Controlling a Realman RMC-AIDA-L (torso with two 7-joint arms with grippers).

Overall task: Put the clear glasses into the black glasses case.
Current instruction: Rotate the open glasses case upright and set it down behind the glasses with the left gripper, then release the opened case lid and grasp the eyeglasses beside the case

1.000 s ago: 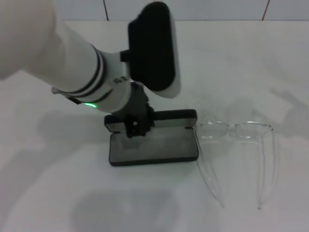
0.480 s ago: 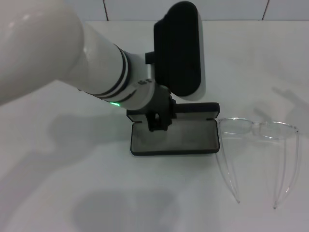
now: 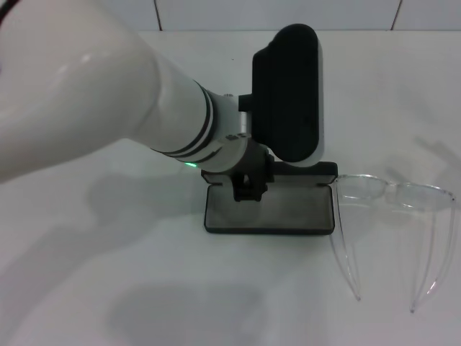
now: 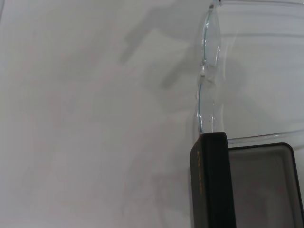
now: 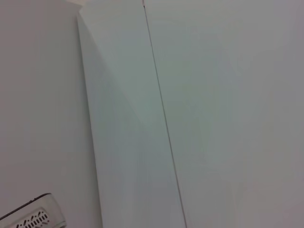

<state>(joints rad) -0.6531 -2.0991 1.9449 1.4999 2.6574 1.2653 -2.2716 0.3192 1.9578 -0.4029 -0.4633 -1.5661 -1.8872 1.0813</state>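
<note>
The black glasses case [image 3: 271, 229] lies open in the middle of the white table, grey lining up and lid raised at the back. My left gripper [image 3: 250, 189] reaches in from the left and sits on the lid's left part, shut on it. The clear glasses [image 3: 392, 192] rest just right of the case with their temple arms unfolded toward me, and the nearer arm touches the case's right end. The left wrist view shows the case's lid edge [image 4: 211, 185] and the clear glasses [image 4: 206, 80] beyond it. My right gripper is out of view.
The black wrist housing [image 3: 288, 94] of my left arm hangs above the back of the case. White tabletop [image 3: 108, 288] surrounds the objects, with a tiled wall [image 3: 274, 13] behind. The right wrist view shows only white surfaces and a vented white part [image 5: 33, 219].
My left gripper has moved to the right with the case, and the case has slid the same way. The glasses have been pushed rightward ahead of it.
</note>
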